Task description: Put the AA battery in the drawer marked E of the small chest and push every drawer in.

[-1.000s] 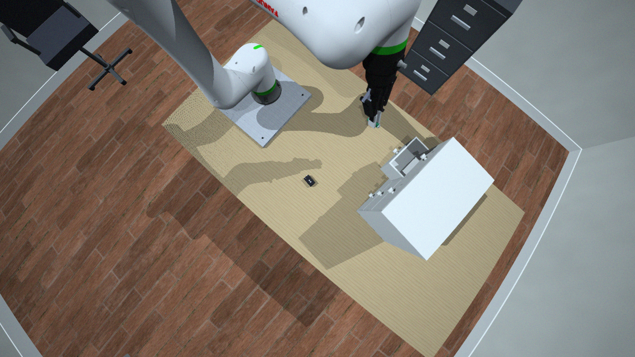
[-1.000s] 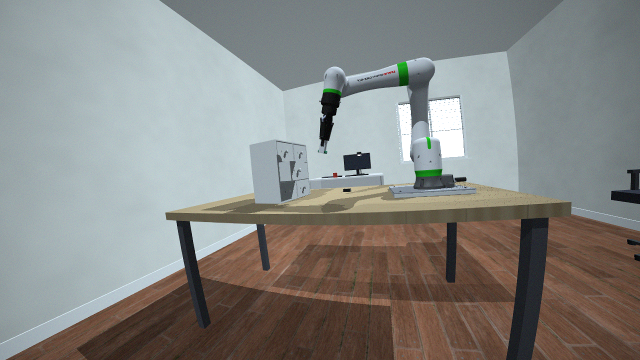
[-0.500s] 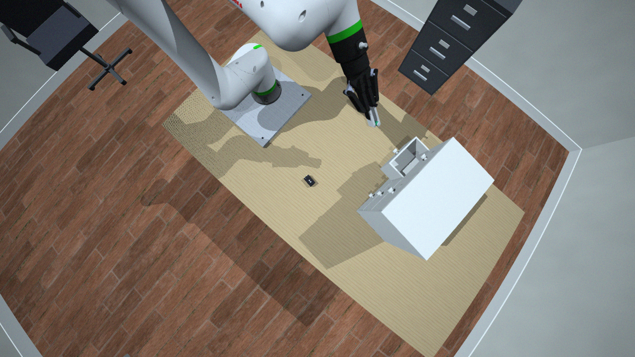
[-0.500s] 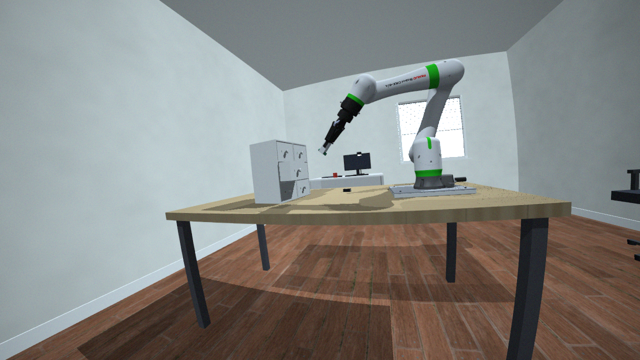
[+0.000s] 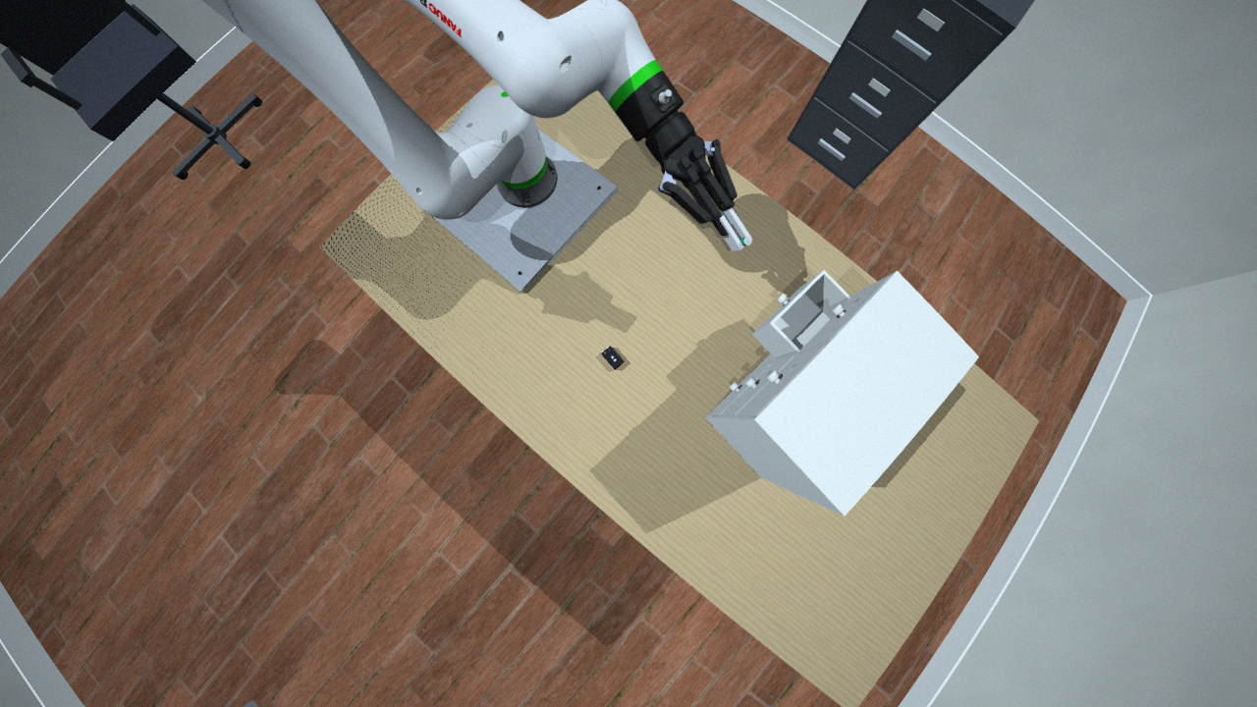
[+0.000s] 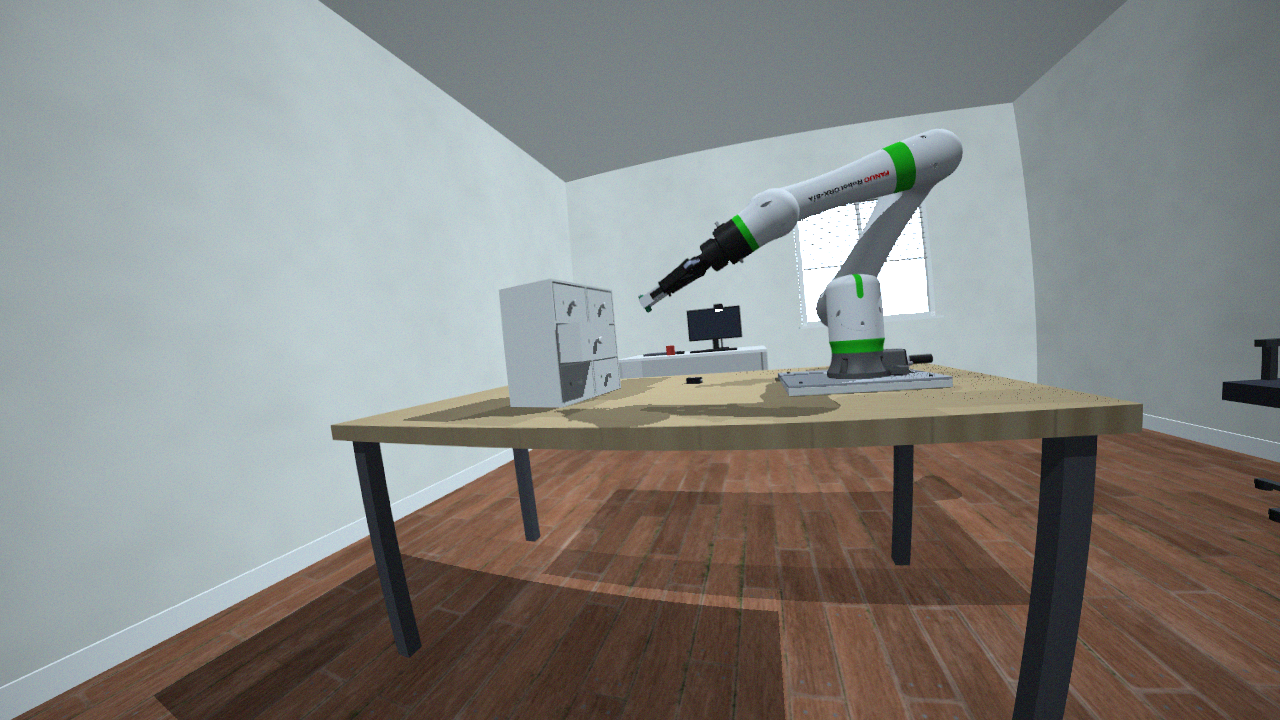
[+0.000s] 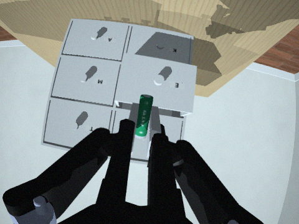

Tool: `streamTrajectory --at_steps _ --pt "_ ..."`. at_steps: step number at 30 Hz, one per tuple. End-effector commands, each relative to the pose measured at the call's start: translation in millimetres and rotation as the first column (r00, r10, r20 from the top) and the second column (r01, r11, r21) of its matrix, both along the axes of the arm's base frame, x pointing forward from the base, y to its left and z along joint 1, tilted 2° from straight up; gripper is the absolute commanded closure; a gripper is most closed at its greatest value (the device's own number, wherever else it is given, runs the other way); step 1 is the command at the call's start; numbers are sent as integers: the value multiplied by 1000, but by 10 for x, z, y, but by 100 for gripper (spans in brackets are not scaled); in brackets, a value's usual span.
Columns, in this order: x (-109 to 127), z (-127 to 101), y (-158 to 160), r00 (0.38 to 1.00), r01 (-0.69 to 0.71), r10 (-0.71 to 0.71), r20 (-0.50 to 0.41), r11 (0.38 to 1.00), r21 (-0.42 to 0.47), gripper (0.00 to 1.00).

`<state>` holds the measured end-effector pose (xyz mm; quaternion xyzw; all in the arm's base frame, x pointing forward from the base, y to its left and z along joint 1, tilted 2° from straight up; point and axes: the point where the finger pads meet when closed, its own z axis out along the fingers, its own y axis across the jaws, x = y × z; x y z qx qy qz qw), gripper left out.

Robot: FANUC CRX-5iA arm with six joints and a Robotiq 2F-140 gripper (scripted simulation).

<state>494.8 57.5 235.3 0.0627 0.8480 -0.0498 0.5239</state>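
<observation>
The gripper (image 5: 735, 230) (image 6: 648, 302) (image 7: 143, 115) is pinching the green battery (image 5: 745, 241) (image 6: 647, 308) (image 7: 144, 116) up in the air, over the bench (image 5: 544, 412) (image 6: 733, 436) (image 7: 118, 9) and near the front of the chest (image 5: 865, 395) (image 6: 529, 344) (image 7: 84, 84). The battery's long side runs across the fingers, with its dark flat end pointing out to one side (its shiny, pale end points to the other). The drawer marked E (image 5: 773, 337) (image 6: 572, 343) (image 7: 137, 82) is pulled out, and the battery is outside it.
</observation>
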Motion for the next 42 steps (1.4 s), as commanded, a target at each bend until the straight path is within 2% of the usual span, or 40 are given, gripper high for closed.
streamTrajectory --at_steps 1,20,42 --pt "-9 -17 2 999 20 -20 26 1000 -14 94" --pt "-14 -10 -2 994 20 -17 104 999 -26 94" --pt "14 -4 -6 994 20 -17 110 999 -26 94"
